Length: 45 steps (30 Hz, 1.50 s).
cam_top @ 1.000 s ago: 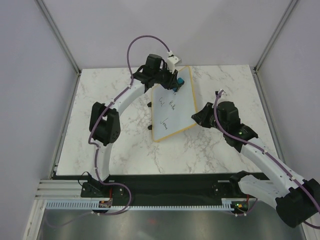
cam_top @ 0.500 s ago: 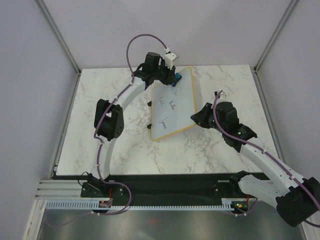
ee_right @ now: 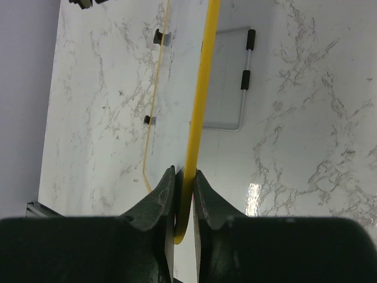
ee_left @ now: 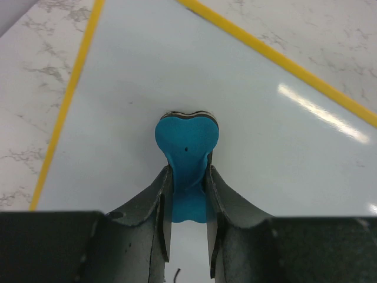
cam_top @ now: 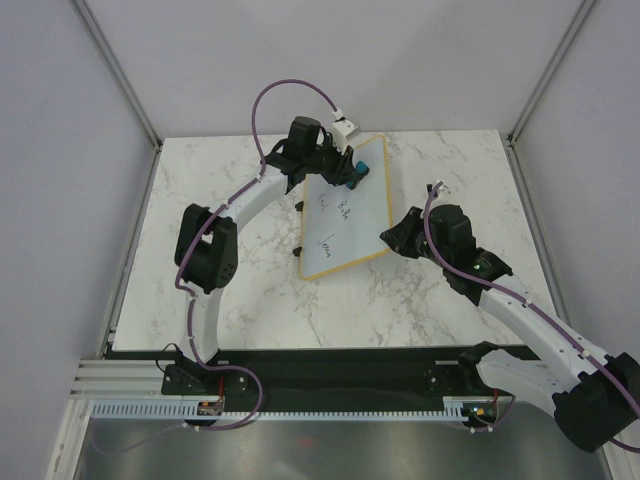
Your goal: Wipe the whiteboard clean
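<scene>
The whiteboard [cam_top: 352, 228], white with a yellow frame, stands tilted up from the marble table. Dark handwriting [cam_top: 326, 242] shows on its middle and lower part. My left gripper [cam_top: 355, 172] is shut on a blue eraser [ee_left: 187, 141], which is pressed flat against the board's far end [ee_left: 265, 135]. My right gripper [ee_right: 184, 177] is shut on the board's yellow right edge [ee_right: 199, 112], which runs edge-on between its jaws. Two black clips [ee_right: 149, 119] sit on the board's left long edge.
The marble table [cam_top: 230, 290] lies under the board. In the right wrist view a white wire stand with two black sleeves [ee_right: 248, 59] rests on the table [ee_right: 306, 130] beyond the board. Grey walls close in the back and both sides.
The left gripper slid the eraser toward the board's far edge, then back down and slightly right. The right gripper and the board have barely moved.
</scene>
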Available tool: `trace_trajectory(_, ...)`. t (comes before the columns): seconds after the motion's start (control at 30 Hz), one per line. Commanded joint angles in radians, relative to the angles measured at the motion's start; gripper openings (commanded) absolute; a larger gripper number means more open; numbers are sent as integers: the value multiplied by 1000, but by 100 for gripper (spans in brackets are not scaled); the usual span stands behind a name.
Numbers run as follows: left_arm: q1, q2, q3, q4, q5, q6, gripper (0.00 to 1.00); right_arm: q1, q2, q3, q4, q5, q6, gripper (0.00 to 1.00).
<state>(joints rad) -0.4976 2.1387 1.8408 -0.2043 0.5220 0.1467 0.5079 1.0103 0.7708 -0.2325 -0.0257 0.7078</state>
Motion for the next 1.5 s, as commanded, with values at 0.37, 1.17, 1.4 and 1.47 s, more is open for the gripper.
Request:
trace_trajectory(0.37, -38, -25, -31, -89, 184, -90, 2, 27, 10, 21, 42, -17, -50, 0)
trace_trajectory(1.17, -14, -123, -199, -121, 29, 13, 2, 32, -36, -24, 51, -5, -60, 0)
trace_trajectory(1.4, -119, -269, -322, -93, 69, 2, 2, 32, -56, -33, 50, 0, -57, 0)
trace_trajectory(1.47, -131, -284, -340, -93, 81, -2, 2, 32, -50, -34, 50, -2, -57, 0)
